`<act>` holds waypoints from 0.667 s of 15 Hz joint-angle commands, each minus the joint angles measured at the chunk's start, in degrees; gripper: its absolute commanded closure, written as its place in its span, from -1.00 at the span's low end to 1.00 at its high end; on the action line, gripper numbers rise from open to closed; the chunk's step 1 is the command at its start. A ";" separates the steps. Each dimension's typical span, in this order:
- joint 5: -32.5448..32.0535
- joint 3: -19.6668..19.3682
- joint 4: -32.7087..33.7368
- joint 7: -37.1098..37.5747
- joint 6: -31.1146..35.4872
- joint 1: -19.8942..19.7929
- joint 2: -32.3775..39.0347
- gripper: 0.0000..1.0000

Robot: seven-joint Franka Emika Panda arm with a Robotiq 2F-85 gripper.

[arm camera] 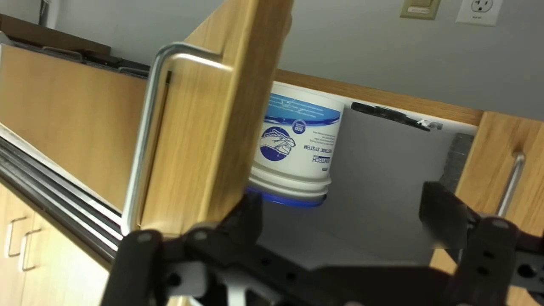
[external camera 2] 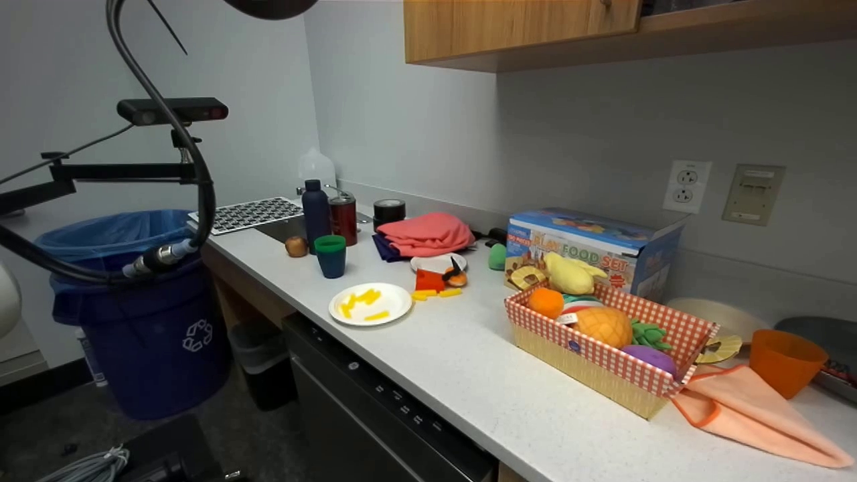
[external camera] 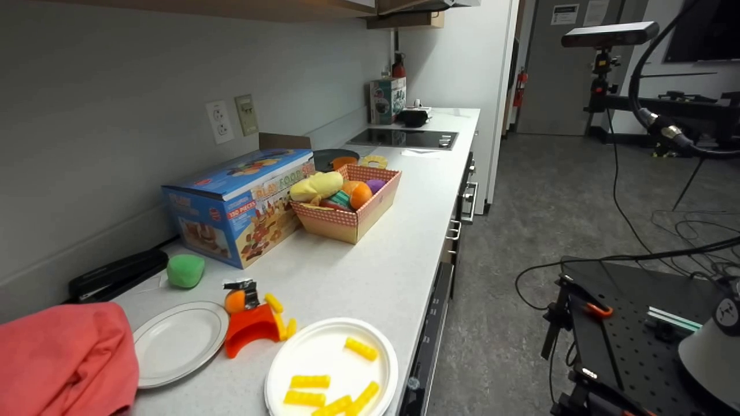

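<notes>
Near the cabinet door [arm camera: 221, 114], fingers [arm camera: 246, 221] stand parted, empty; sideways drift could knock one against it.

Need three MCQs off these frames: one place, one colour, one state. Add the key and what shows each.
1. Where is the toy pineapple?
A) On a round plate
B) In the checked basket
C) Inside the orange cup

2. What colour is the lid of the white tub?
A) Red
B) Green
C) Blue

3. How does the gripper stand?
A) Open
B) Shut on a door handle
C) Shut on the tub

Key:
1: B, since an exterior view shows it lying within the basket's walls.
2: C, since the wrist view shows blue at the tub's end, low in the picture.
3: A, since the wrist view shows the fingers wide apart with a gap between them.
</notes>
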 commanded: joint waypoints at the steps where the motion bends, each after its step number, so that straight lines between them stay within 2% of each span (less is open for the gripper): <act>1: -0.21 -4.64 -4.32 0.13 4.60 -1.48 1.79 -1.00; 6: -0.42 -13.88 -7.09 -0.97 6.95 -0.19 3.99 -1.00; 7: -0.13 -11.51 -6.48 -0.30 4.77 -0.72 2.58 -1.00; 10: -0.27 -13.75 -6.99 -0.45 5.56 -0.71 3.77 -1.00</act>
